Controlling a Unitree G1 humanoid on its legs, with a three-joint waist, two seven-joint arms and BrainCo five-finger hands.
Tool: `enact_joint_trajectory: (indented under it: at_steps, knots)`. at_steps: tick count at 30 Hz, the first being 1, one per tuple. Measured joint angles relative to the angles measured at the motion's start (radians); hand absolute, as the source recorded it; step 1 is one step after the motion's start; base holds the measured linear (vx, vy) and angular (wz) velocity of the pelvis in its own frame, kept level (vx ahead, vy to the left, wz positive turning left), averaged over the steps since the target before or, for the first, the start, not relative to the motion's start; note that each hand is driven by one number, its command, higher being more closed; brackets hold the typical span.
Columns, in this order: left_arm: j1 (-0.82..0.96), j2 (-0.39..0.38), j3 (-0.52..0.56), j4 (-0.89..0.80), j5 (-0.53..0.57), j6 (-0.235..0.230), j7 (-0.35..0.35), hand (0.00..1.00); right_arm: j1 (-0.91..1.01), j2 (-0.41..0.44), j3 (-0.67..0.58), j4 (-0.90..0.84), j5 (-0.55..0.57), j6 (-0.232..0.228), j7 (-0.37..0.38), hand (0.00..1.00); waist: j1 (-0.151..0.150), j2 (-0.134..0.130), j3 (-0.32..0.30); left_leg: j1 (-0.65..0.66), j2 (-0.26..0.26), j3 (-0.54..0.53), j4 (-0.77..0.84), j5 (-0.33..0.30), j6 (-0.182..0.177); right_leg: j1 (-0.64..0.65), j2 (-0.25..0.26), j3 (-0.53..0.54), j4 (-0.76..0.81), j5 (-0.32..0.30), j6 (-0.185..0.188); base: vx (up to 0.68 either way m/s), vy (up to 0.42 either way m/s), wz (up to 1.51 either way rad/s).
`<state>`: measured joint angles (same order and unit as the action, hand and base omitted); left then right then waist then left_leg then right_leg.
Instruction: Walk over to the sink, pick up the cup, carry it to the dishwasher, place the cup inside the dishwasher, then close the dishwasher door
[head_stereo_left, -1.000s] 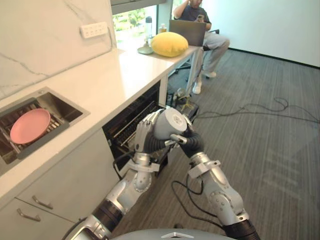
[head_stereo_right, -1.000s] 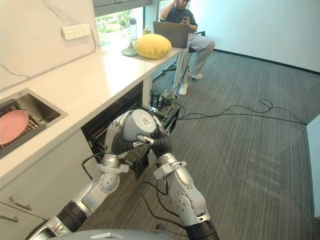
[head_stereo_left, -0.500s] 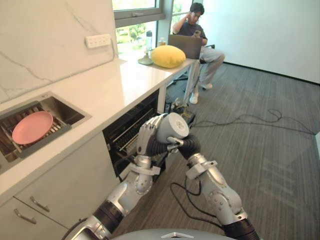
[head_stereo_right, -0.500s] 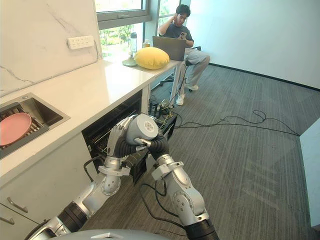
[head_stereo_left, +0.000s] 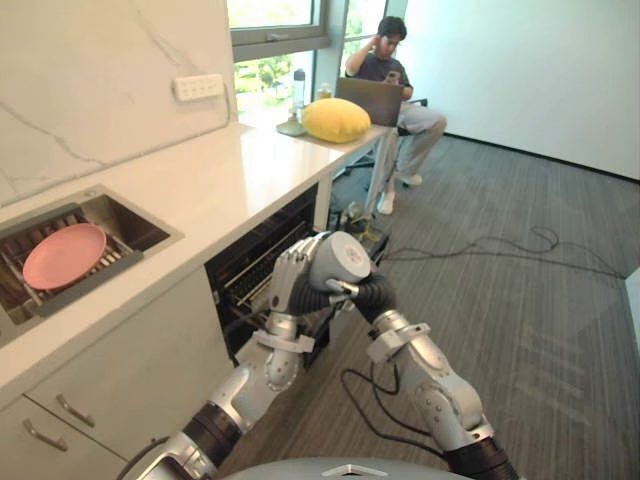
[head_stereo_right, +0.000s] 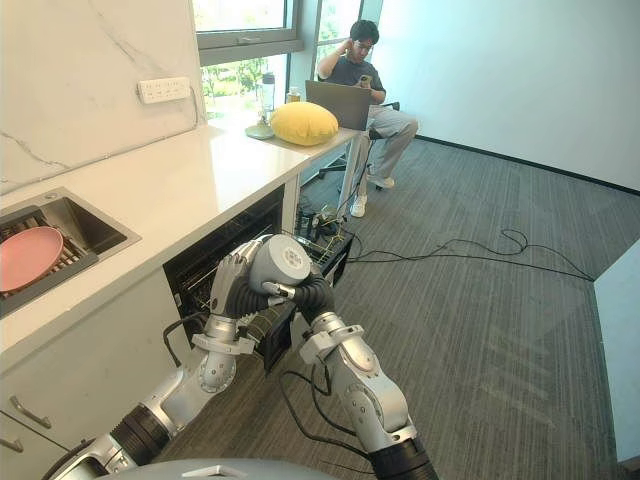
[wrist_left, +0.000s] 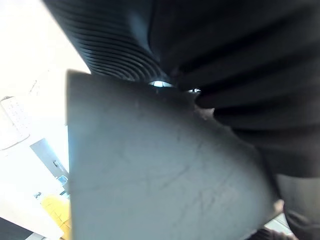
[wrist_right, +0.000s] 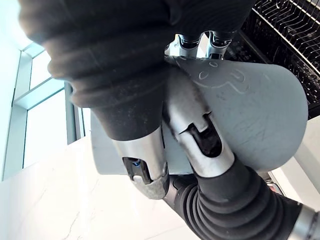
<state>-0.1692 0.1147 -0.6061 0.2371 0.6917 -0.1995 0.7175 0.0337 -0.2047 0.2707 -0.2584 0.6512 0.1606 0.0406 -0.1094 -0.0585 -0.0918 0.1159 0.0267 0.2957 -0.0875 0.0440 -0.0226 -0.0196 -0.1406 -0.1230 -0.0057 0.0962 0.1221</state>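
A grey cup (head_stereo_left: 338, 260) is held sideways between both hands, its round base facing me, just in front of the open dishwasher (head_stereo_left: 258, 268) under the counter. My left hand (head_stereo_left: 290, 280) wraps its fingers round the cup's left side. My right hand (head_stereo_left: 366, 291) grips it from the right and below. In the left wrist view the cup (wrist_left: 165, 175) sits right against the hand's dark cover. In the right wrist view silver fingers (wrist_right: 195, 130) lie on the cup (wrist_right: 250, 120), with the dishwasher's wire rack (wrist_right: 285, 30) behind.
A sink (head_stereo_left: 135, 232) in the white counter (head_stereo_left: 220, 170) holds a pink plate (head_stereo_left: 63, 255). A yellow cushion (head_stereo_left: 335, 119) lies at the counter's far end, where a person (head_stereo_left: 392, 62) sits with a laptop. Cables (head_stereo_left: 500, 245) run over the grey carpet to the right.
The whole picture has shifted, so the camera has moved. Both hands keep hold of the cup in front of the dishwasher opening, a little closer to it.
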Motion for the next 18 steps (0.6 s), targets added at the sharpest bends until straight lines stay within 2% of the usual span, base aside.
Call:
enact_joint_trajectory:
  at_steps: [11, 13, 18]
  knots:
    - [0.000, 0.002, -0.003, 0.011, -0.001, 0.005, 0.000, 1.00, 0.000, 0.002, 0.004, -0.007, -0.078, -0.012, -0.042, 1.00, -0.001, 0.000, 0.000, -0.002, 0.001, 0.001, 0.000, -0.004, -0.008, -0.003, 0.000, 0.002, 0.009, -0.006, -0.008, 0.00, 0.000, 0.00]
    - [0.003, 0.003, -0.003, 0.011, -0.002, 0.008, 0.001, 1.00, -0.003, 0.004, 0.004, -0.013, -0.099, -0.031, -0.051, 1.00, -0.001, 0.000, -0.001, -0.008, 0.002, 0.001, 0.000, -0.004, -0.008, -0.006, 0.000, 0.002, 0.008, -0.006, -0.008, 0.00, 0.000, 0.00]
    - [0.013, 0.003, -0.005, 0.011, -0.015, 0.014, 0.014, 1.00, -0.010, 0.005, 0.004, -0.037, -0.110, -0.037, -0.077, 1.00, 0.000, 0.001, -0.001, -0.007, 0.002, -0.001, 0.000, -0.004, -0.009, -0.007, 0.001, 0.001, 0.005, -0.002, -0.002, 0.00, 0.000, 0.00]
